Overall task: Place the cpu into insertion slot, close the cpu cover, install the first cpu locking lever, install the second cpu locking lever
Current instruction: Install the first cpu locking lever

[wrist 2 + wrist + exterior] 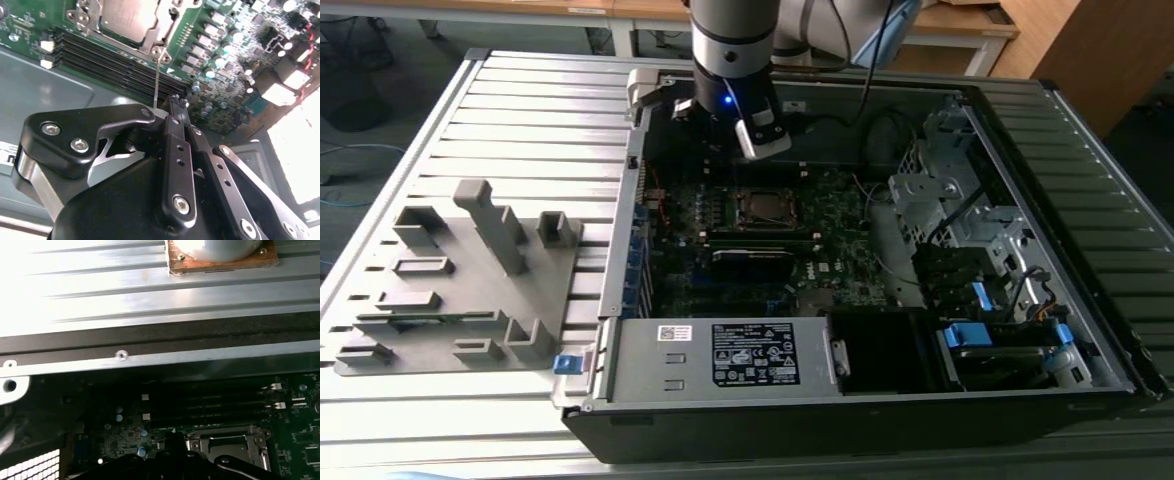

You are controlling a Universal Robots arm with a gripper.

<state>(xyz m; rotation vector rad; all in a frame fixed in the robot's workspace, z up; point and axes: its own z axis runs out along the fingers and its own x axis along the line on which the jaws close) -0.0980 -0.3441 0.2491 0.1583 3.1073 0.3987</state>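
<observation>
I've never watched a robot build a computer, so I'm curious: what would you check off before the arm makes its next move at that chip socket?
1. cpu seated in the socket: ok, its silver top shows through the cover's opening.
2. cpu cover down over it: ok, it appears to lie flat.
3. locking lever latched: not ok, the thin rod stands up from the socket corner.
4. gripper at the lever: ok, its tip is beside the rod's upper end.
5. Lever held by the gripper: no.
</observation>
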